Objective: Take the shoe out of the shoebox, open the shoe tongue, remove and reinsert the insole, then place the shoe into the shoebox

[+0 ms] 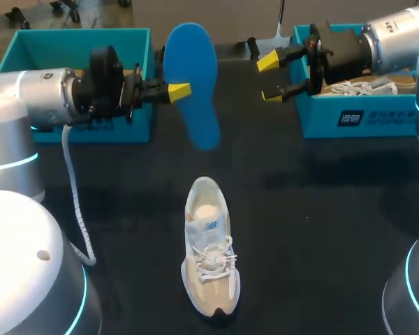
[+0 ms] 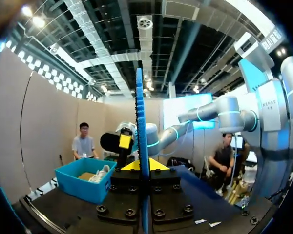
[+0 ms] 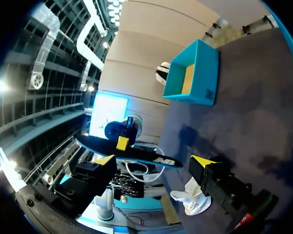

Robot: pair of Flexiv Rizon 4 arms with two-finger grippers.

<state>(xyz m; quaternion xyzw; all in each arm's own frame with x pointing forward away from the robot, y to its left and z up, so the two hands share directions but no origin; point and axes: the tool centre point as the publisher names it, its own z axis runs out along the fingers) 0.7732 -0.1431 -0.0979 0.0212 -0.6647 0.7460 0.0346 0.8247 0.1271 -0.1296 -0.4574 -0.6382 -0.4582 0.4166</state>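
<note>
My left claw (image 1: pixel 178 91) is clamped narrow on the blue insole (image 1: pixel 194 77), with a yellow fingertip pressed to each face of it. From the left wrist I see the insole edge-on, running straight out between my fingers. It hangs in the air above the table (image 1: pixel 321 209), standing tall with its broad end up and its narrow end down, touching nothing but that claw. My right claw (image 1: pixel 271 78) is spread wide and holds nothing. It sits level with the insole and well to its side, fingertips pointing toward it, with a clear gap between them. From the right wrist the insole lies across the space ahead of those open fingers. Behind my left claw sits the teal shoebox (image 1: pixel 77 42), open-topped, its brown floor showing. Behind my right claw stands the other shoebox (image 1: pixel 356 118), also teal, with a second shoe (image 1: pixel 363 87) lying inside it. The shoe (image 1: pixel 209 244) rests upright on its sole on the black table, nearer to me than both claws and roughly below the insole. Its heel opening faces the boxes and its toe faces me, white laces on top. A white cable (image 1: pixel 73 188) droops from my left arm.
</note>
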